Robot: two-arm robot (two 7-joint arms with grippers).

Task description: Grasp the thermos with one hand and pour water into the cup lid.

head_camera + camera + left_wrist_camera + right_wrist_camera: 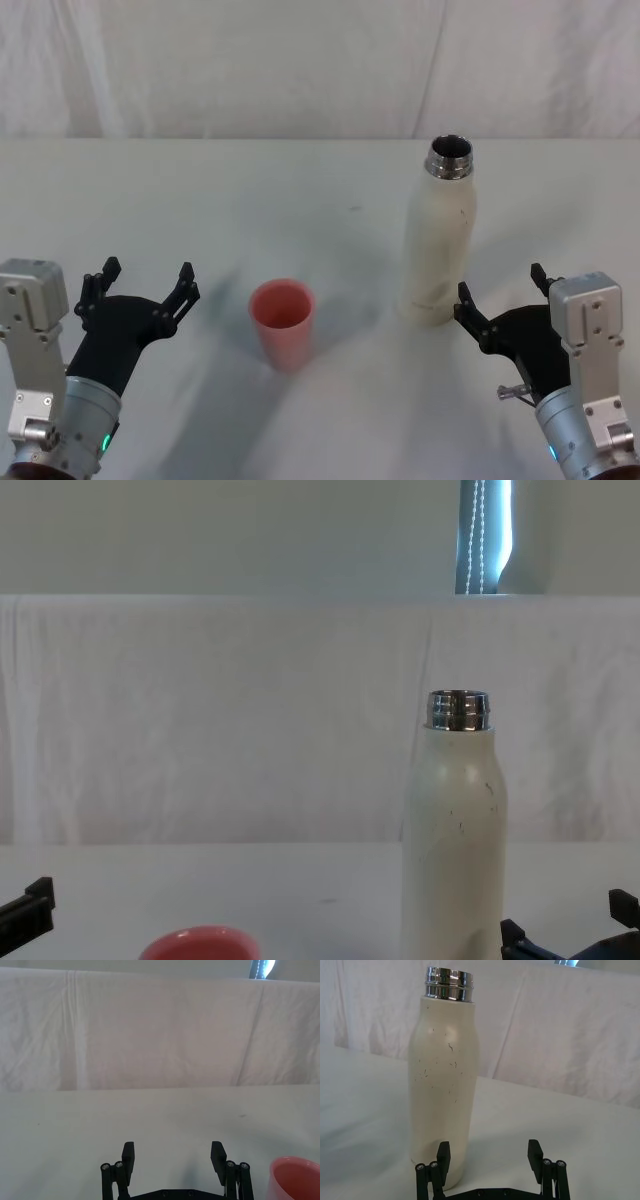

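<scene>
Upright thermos (440, 235), pink cup lid (282, 322), right claw (500, 300) spread beside thermos

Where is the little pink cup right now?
In the head view the cup lid stands upright on the white table, near the middle, between the open left gripper and the thermos.

A white table (300, 190) meets a creased white cloth backdrop (200, 720), bright window strip (484, 535) above.
</scene>
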